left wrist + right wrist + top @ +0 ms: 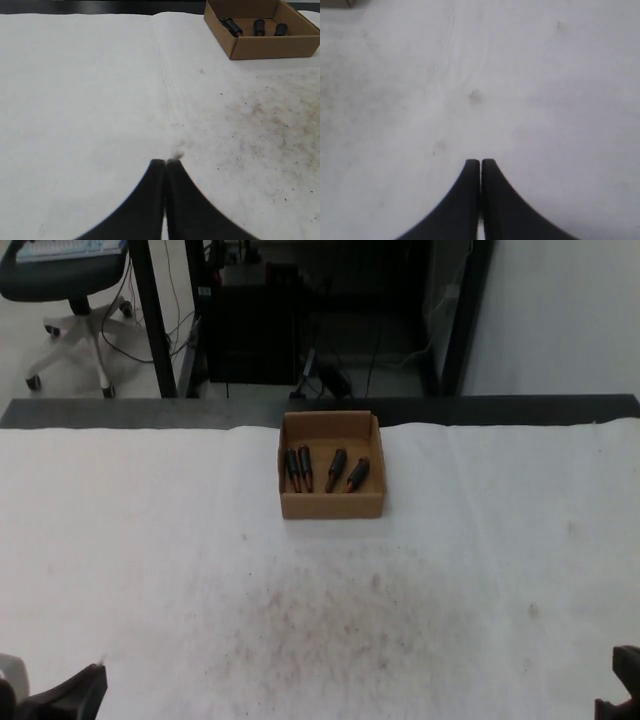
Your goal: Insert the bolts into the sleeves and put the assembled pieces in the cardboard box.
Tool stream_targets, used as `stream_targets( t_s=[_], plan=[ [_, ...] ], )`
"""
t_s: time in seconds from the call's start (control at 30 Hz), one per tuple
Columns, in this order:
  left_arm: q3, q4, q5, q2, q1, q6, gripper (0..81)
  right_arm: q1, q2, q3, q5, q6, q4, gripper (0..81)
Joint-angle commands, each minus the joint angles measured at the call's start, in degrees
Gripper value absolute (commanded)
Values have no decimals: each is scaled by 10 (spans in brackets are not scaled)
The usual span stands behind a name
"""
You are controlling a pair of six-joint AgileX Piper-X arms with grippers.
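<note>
Left gripper (166,163): low over the near left part of the bench, fingers pressed together, nothing between them. A small brownish smudge (177,152) sits on the cover just past the tips.

Right gripper (480,161): low over the near right part, fingers likewise pressed together and holding nothing. A faint dimple (475,96) marks the cover ahead of it.

White sheet (150,540): covers the bench from the near edge almost to the far one. A creased seam runs away from the left gripper toward the far side.

Speckled patch (340,610): dark grit scattered across the middle of the sheet, between the grippers and the box.

Cardboard box (331,506): open-topped, on the sheet toward the far side, about midway across, well apart from both grippers.

Assembled pieces (336,469): four dark pieces lie on the box floor. Two lie close side by side at the left, two slightly slanted at the right. None lies on the sheet outside.

Bench (100,412): a dark strip of it shows bare beyond the sheet's far edge.

Behind: an office chair (75,310) at far left, with dark frame posts (150,315) and cables on the floor.
</note>
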Motion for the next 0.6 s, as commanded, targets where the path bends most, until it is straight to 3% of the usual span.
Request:
stream_targets(
  t_s=[0.0, 0.57],
  plan=[
    [-6, -2, -5, -5, -2, -3, 3, -2, -13, 25, 6, 4, -49, 8],
    [-6, 3, -5, -5, -2, -3, 3, -2, -215, 91, 6, 4, -31, 8]
  ],
)
